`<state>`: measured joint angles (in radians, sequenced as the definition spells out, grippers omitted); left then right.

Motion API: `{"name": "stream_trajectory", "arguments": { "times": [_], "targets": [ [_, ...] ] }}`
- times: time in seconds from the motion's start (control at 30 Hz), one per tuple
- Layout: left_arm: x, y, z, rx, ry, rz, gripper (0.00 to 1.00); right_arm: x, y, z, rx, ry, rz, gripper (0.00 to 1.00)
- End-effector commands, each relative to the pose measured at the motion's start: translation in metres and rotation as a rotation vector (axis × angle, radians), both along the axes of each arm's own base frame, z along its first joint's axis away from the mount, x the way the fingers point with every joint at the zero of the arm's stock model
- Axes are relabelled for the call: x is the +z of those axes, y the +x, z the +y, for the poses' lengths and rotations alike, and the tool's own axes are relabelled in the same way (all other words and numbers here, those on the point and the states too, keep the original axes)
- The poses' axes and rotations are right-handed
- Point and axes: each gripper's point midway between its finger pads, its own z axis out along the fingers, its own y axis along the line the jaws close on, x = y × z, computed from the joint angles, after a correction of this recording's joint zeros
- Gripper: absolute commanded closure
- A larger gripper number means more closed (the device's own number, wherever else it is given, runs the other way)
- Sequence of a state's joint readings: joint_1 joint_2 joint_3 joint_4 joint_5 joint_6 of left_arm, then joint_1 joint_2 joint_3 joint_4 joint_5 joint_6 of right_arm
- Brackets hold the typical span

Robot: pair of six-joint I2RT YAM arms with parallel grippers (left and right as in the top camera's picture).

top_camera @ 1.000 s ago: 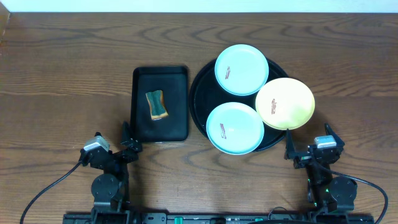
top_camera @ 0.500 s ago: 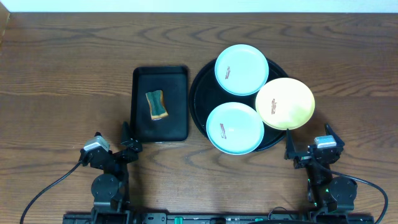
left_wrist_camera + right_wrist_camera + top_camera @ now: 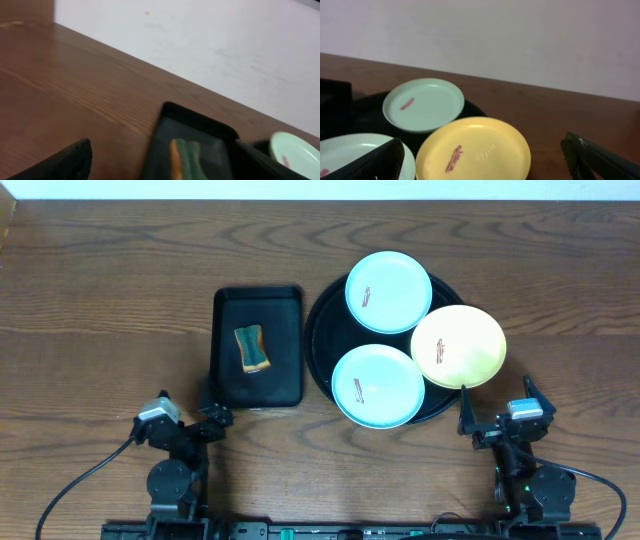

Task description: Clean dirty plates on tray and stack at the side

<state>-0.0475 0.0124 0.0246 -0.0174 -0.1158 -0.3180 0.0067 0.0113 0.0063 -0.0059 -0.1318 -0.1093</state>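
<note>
The round black tray [image 3: 318, 340] holds three smeared plates: a light blue plate [image 3: 388, 292] at the back, a second light blue plate [image 3: 378, 386] at the front, and a pale yellow plate [image 3: 458, 346] over its right rim. My right gripper [image 3: 497, 405] is open and empty, near the table's front edge just in front of the yellow plate [image 3: 475, 150]. My left gripper [image 3: 186, 402] is open and empty, in front of the rectangular tray's left corner. In the left wrist view the open left gripper [image 3: 162, 167] faces the sponge [image 3: 182, 157].
A smaller rectangular black tray [image 3: 285, 380] left of the round tray holds a green and orange sponge [image 3: 251, 348]. Bare wooden table lies to the left and right of the trays. A white wall stands behind the table.
My left gripper has shifted slightly to the right. The plates, trays, sponge and right gripper have not moved.
</note>
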Motion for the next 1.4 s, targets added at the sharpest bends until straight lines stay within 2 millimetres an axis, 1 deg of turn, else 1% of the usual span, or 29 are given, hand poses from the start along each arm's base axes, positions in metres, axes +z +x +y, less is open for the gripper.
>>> {"name": "stream_trajectory", "arguments": {
  "times": [0.0,0.07,0.1,0.2,0.3,0.4,0.47,0.53,0.63,0.73,0.83,0.87,0.93,0.97,1.0,1.03,1.07,1.1,1.13,1.2,1.27,1.3,1.37],
  "targets": [
    [-0.01,0.002,-0.028,-0.163,-0.018,0.023,0.12,0.018,-0.003,0.013,0.082,0.045,-0.069,0.01],
    [-0.004,0.001,-0.036,-0.21,-0.022,0.01,0.12,0.037,-0.008,0.025,0.159,0.06,-0.138,0.01],
    [0.002,0.0,-0.038,-0.225,-0.022,0.0,0.12,0.046,-0.011,0.028,0.178,0.082,-0.168,0.01],
    [0.029,-0.002,-0.04,-0.235,-0.022,-0.026,0.12,0.074,-0.017,0.028,0.188,0.133,-0.199,0.01],
    [0.056,-0.004,-0.04,-0.234,-0.023,0.015,0.12,0.1,-0.021,0.029,0.191,0.145,-0.161,0.01],
    [0.076,-0.001,-0.04,-0.234,-0.021,0.133,0.12,0.126,-0.018,0.029,0.186,0.153,-0.059,0.01],
    [0.087,0.004,-0.041,-0.238,-0.03,0.239,0.12,0.138,-0.01,0.029,0.178,0.158,0.036,0.01],
    [0.096,0.011,-0.042,-0.239,-0.04,0.352,0.12,0.149,0.002,0.029,0.17,0.168,0.142,0.01],
    [0.105,0.023,-0.042,-0.234,-0.053,0.517,0.12,0.16,0.028,0.031,0.166,0.186,0.327,0.01],
    [0.108,0.039,-0.043,-0.23,-0.061,0.637,0.11,0.16,0.053,0.031,0.148,0.202,0.514,0.01],
    [0.108,0.065,-0.044,-0.228,-0.066,0.684,0.12,0.153,0.084,0.031,0.142,0.181,0.704,0.01],
    [0.107,0.074,-0.045,-0.229,-0.067,0.691,0.12,0.15,0.093,0.031,0.144,0.172,0.746,0.01],
    [0.099,0.087,-0.045,-0.228,-0.068,0.706,0.12,0.142,0.115,0.031,0.146,0.162,0.82,0.01],
    [0.092,0.09,-0.046,-0.225,-0.083,0.726,0.02,0.139,0.125,0.032,0.149,0.165,0.841,0.01],
    [0.086,0.094,-0.046,-0.221,-0.092,0.743,0.02,0.132,0.138,0.032,0.152,0.173,0.862,0.01],
    [0.081,0.096,-0.047,-0.223,-0.097,0.759,0.02,0.128,0.146,0.035,0.157,0.194,0.873,0.01],
    [0.075,0.098,-0.047,-0.222,-0.098,0.78,0.02,0.119,0.153,0.037,0.164,0.212,0.9,0.01],
    [0.066,0.102,-0.047,-0.22,-0.1,0.803,0.02,0.11,0.156,0.038,0.167,0.222,0.926,0.01],
    [0.055,0.106,-0.047,-0.219,-0.102,0.83,0.02,0.102,0.162,0.044,0.195,0.254,0.95,0.01],
    [0.035,0.112,-0.049,-0.215,-0.123,0.886,0.02,0.091,0.168,0.05,0.229,0.277,0.98,0.01],
    [0.012,0.115,-0.06,-0.237,-0.176,0.96,0.02,0.079,0.172,0.051,0.227,0.282,1.011,0.03],
    [0.001,0.117,-0.064,-0.249,-0.183,0.992,0.02,0.074,0.173,0.051,0.225,0.283,1.022,0.04],
    [-0.027,0.119,-0.068,-0.242,-0.168,1.074,0.02,0.066,0.176,0.051,0.223,0.286,1.041,0.05]
  ]
}}
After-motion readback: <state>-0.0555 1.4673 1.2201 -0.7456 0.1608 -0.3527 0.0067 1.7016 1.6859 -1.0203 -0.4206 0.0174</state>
